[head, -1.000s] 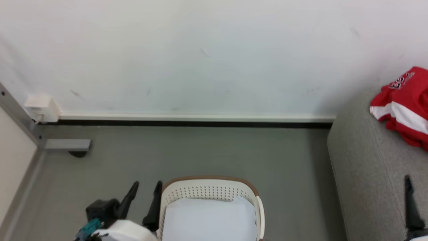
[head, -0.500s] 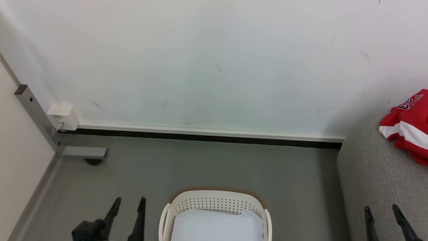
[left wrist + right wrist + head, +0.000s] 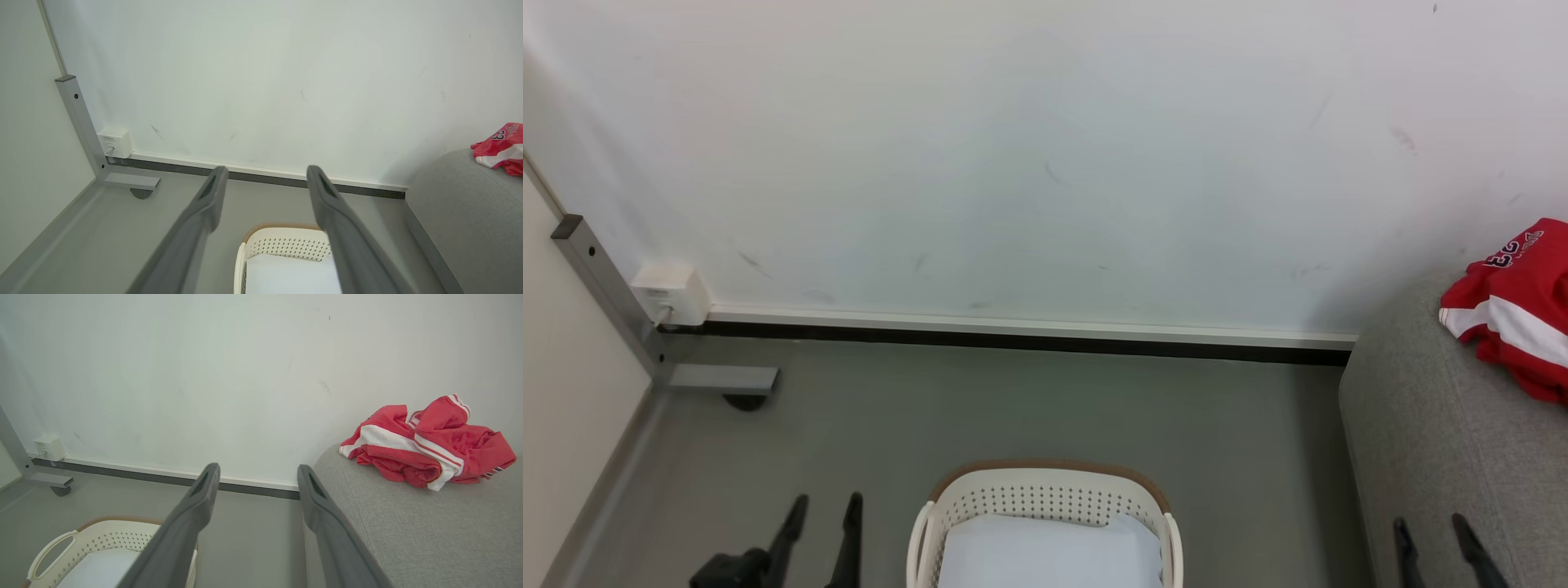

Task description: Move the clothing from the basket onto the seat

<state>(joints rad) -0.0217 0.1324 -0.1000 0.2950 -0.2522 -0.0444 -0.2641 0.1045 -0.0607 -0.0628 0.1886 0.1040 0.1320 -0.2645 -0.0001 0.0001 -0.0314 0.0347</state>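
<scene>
The left gripper (image 3: 825, 505) and right gripper (image 3: 1427, 527) are drawing back, both standing open and empty. The jersey (image 3: 1515, 306) is lying on the seat (image 3: 1429, 457): the task is looking complete.

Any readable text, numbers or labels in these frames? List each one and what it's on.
"23": black-and-white digits on the red jersey, tilted, read in the left wrist view.
Small lettering beside that number, head view: too blurred to read.
Label on the white wall box: too small to read.
</scene>
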